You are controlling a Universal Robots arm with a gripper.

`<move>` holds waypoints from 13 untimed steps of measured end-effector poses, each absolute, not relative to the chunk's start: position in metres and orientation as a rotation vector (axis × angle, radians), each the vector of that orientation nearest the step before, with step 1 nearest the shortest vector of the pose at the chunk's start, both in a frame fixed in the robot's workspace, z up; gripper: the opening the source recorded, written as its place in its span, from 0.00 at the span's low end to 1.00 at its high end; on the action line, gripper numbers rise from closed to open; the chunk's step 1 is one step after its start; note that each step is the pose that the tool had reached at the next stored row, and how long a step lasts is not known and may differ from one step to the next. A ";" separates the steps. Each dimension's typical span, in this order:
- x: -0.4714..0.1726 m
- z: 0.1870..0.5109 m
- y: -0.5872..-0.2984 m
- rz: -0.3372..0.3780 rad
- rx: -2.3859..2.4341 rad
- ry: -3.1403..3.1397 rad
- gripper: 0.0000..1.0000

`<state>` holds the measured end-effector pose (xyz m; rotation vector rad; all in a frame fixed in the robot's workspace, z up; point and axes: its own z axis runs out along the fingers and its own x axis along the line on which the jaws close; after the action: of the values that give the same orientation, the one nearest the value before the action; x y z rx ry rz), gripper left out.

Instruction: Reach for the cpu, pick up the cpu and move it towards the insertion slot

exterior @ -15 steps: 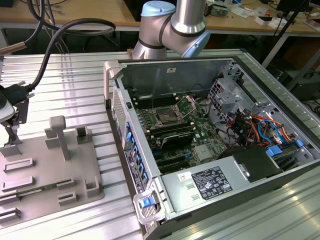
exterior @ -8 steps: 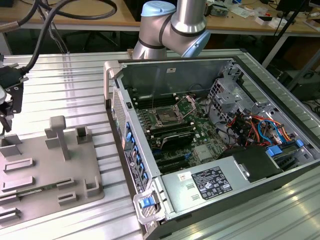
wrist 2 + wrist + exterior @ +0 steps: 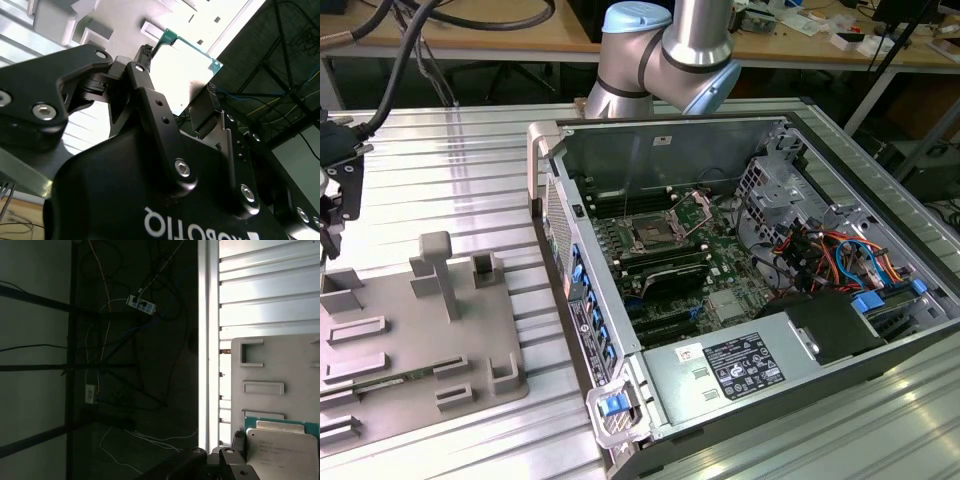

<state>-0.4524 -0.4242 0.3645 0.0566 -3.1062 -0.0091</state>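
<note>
Gripping the cpu [image 3: 186,67] by two opposite edges, the gripper [image 3: 177,82] has its black fingers [image 3: 144,60] clamped on the chip, whose pale top and green rim show in both wrist views over the grey fixture plate [image 3: 420,350]. In the exterior view the gripper hangs at the exterior view's left edge above that plate, well apart from the insertion slot [image 3: 655,237] on the green board inside the open computer case [image 3: 660,150].

The arm [image 3: 665,55] is made of silver-grey tubular joints with light-blue caps [image 3: 632,16]. Its gripper [image 3: 180,75] is matt black, studded with silver screws [image 3: 182,168] and marked with white lettering.
</note>
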 end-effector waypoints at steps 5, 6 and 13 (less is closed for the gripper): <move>-0.439 0.364 -0.424 -0.001 0.056 -3.106 0.55; -0.437 0.364 -0.424 0.000 0.056 -3.106 0.55; -0.431 0.369 -0.424 0.001 0.056 -3.106 0.55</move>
<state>-0.4306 -0.4241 0.3688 0.0562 -3.1064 0.0005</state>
